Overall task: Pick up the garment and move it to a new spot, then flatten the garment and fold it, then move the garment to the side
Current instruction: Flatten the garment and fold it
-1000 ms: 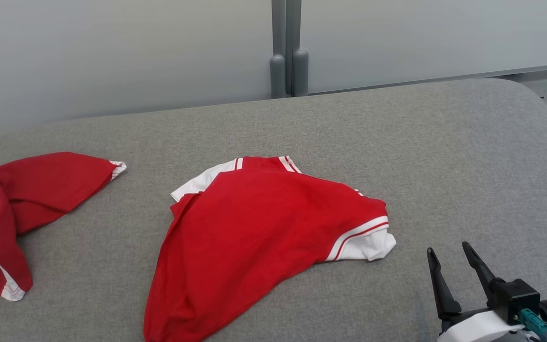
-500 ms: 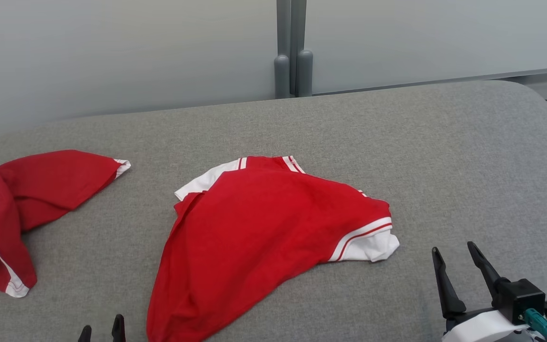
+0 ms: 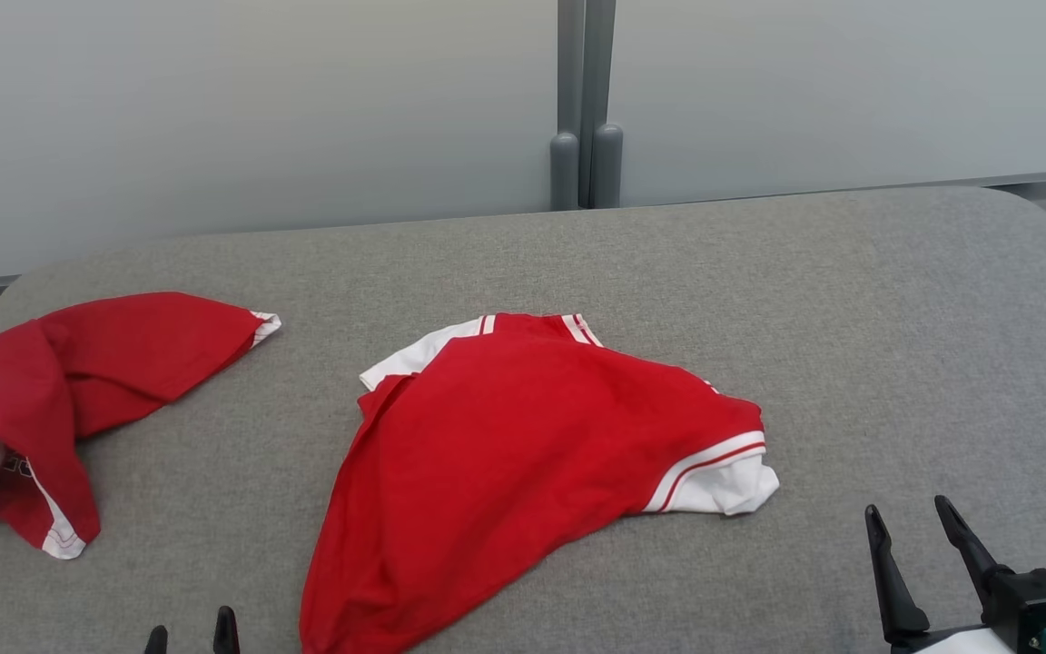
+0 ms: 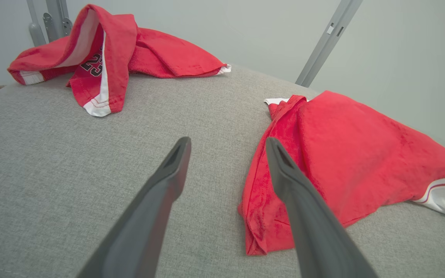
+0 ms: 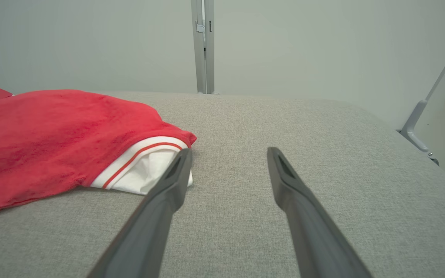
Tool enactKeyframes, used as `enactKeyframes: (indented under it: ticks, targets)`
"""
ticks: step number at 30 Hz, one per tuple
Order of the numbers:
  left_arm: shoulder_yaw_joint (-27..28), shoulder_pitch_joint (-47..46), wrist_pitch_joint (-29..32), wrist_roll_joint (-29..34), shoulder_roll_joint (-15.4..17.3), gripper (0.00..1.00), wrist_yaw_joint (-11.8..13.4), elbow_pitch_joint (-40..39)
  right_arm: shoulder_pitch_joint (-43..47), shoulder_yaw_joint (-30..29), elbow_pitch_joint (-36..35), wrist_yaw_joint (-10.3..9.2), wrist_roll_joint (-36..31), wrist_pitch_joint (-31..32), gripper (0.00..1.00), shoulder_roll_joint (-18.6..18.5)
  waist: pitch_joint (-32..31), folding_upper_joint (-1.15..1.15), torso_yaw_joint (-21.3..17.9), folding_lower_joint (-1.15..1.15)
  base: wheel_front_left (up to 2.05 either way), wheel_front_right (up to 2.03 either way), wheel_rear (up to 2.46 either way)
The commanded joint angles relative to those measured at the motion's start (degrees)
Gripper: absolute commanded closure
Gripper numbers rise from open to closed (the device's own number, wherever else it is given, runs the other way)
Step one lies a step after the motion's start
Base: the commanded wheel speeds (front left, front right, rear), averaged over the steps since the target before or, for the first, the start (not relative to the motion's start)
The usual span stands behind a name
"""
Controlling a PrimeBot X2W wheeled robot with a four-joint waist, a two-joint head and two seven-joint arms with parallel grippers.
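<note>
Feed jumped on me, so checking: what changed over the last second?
The head camera shifted, so the whole scene slid right and down. The left gripper came into view at the bottom edge, open and empty. Nothing gripped or released. The middle garment, the left garment and the open right gripper stayed put.

The jersey (image 3: 523, 454) lies in the middle of the tabletop (image 3: 850, 318) and reaches down to the bottom edge of the head view. A second, crumpled jersey (image 3: 78, 381) lies on the tabletop at the frame's left, well apart from it. Behind the tabletop, at the upper centre, stands a pair of posts (image 3: 585, 154). The left claw (image 3: 192, 627) is at the bottom edge, just left of the jersey. The right claw (image 3: 908, 507) is at the lower right, near the jersey's sleeve (image 3: 723, 481).
</note>
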Motion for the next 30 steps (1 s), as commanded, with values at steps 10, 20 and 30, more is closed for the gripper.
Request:
enactKeyframes:
  ticks: [10, 20, 30]
  targets:
    - [-4.7, -2.1, 5.1, 2.6, 0.0, 0.00, -2.6, -1.2, -6.3, 3.6, 6.5, 0.01, 0.4, 0.2, 0.00, -2.5, 1.9, 0.63, 1.6, 0.00, 0.00, 0.00, 0.00]
    - [-10.0, -7.2, 19.4, 3.0, 2.0, 0.00, -1.0, -6.5, -19.5, 15.0, 13.6, 0.00, 4.6, 17.3, 0.00, -10.7, 7.5, 0.63, 2.6, 0.00, 0.00, 0.00, 0.00]
    - [-13.1, -11.0, 27.6, 2.7, 2.1, 0.00, 0.1, -9.5, -25.9, 25.8, 15.2, 0.01, 13.5, 28.9, 0.00, -15.0, 10.5, 0.63, 4.1, 0.00, 0.00, 0.00, 0.00]
